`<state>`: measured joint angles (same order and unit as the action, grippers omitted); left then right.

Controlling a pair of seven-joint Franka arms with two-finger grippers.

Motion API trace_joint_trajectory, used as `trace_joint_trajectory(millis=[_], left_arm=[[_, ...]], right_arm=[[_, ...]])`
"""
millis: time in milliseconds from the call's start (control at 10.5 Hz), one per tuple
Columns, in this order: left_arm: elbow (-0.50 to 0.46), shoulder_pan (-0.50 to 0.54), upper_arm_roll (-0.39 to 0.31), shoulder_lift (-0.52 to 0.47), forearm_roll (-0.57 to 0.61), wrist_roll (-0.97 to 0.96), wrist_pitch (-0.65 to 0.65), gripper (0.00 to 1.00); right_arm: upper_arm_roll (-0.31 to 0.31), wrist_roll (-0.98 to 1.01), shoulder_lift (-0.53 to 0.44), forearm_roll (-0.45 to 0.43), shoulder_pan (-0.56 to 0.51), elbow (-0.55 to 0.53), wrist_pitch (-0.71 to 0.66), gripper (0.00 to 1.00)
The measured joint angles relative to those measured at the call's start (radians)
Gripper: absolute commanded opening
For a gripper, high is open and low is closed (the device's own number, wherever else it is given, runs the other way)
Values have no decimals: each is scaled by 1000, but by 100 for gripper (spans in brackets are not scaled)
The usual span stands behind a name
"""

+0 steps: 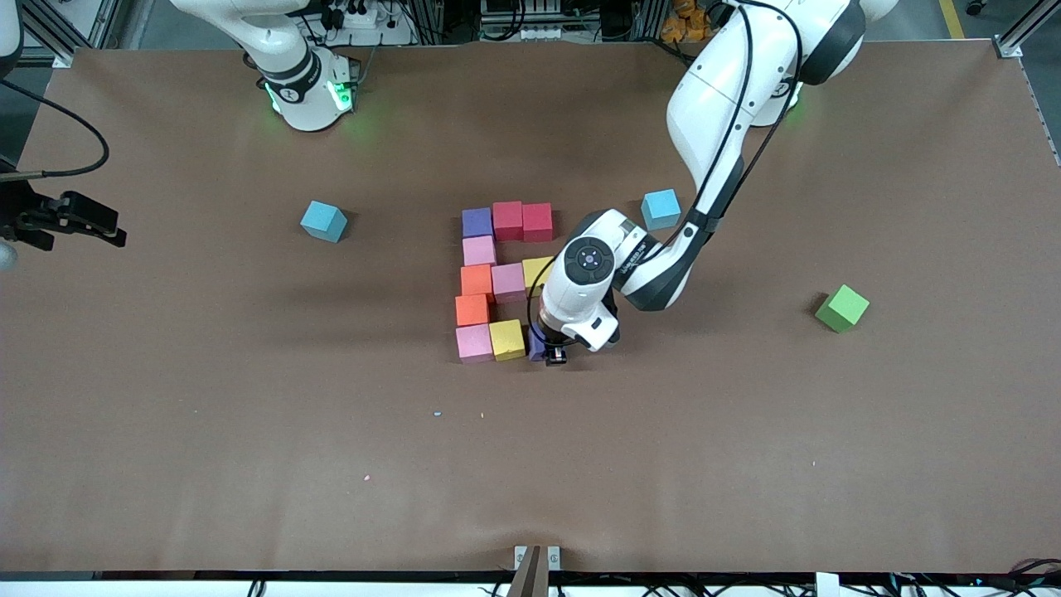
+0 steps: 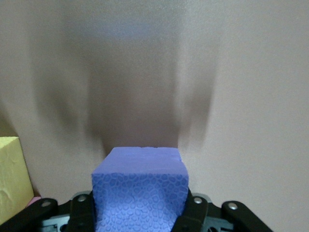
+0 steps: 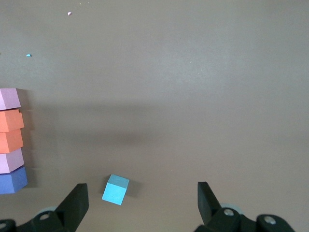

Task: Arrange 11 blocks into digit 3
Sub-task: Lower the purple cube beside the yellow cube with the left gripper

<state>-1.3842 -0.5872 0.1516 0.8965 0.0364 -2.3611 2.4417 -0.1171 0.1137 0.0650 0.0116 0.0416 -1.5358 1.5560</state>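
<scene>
Ten blocks lie in a figure at mid-table: purple [image 1: 477, 221], two red [image 1: 507, 220], pink [image 1: 479, 249], orange [image 1: 477, 280], pink [image 1: 508, 281], yellow [image 1: 536, 271], orange [image 1: 472, 309], pink [image 1: 474, 342], yellow [image 1: 506, 339]. My left gripper [image 1: 554, 352] is shut on a second purple block [image 2: 140, 188], held low at the table beside that last yellow block [image 2: 12, 179]. My right gripper [image 1: 99, 224] waits open and empty over the right arm's end of the table. In its wrist view [image 3: 141, 193] the figure's edge column [image 3: 10, 140] shows.
A light-blue cube [image 1: 323, 220] lies toward the right arm's end, also in the right wrist view [image 3: 116, 189]. Another light-blue cube [image 1: 661, 208] lies by the left arm's forearm. A green cube [image 1: 842, 308] lies toward the left arm's end.
</scene>
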Motion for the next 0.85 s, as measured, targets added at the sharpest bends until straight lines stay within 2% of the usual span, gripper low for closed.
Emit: trace_joint_trajectory(millis=[475,855], left_arm=[[4,-21,-16,3,0,0,0,6],[6,-29,-24,4,0,0,-1,15]], right_arm=[[1,0,0,0,0,0,2,100],[2,1,1,1,2,0,2,100]])
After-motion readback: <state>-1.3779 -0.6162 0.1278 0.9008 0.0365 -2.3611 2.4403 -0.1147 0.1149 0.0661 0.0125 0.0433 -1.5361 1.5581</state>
